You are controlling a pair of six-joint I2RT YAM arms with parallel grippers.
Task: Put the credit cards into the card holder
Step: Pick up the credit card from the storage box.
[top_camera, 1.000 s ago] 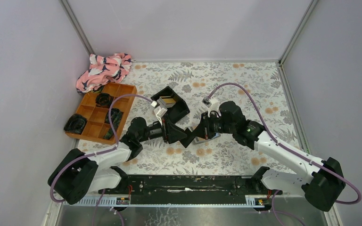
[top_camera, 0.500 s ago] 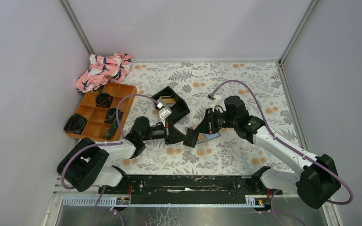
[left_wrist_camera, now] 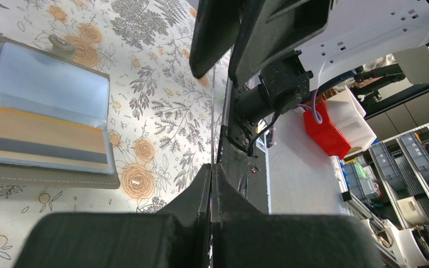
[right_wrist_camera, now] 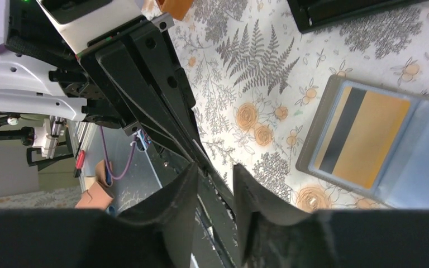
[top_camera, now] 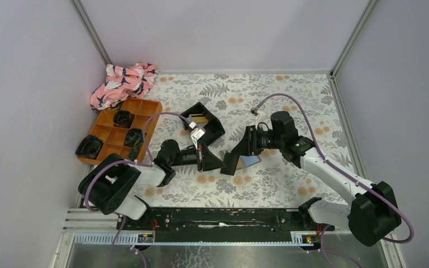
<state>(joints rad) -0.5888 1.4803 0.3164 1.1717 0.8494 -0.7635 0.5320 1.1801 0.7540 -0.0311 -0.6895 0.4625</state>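
The left hand [left_wrist_camera: 211, 173] is hovering low over the bench [top_camera: 290, 111] with its fingers pressed together; whether they are pinching a card is not showing. Behind it, the black tray [top_camera: 219, 129] is holding credit cards [top_camera: 199, 119]. The right hand [right_wrist_camera: 215, 173] is standing slightly parted, gripping nothing. Beside it the card holder [left_wrist_camera: 44, 123] is lying open, one gold card [right_wrist_camera: 363, 137] already pocketed. The next card is best going in edge-first along the pocket mouth, with the holder being steadied.

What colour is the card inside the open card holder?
The card is gold with a dark stripe; right wrist view shows it best.
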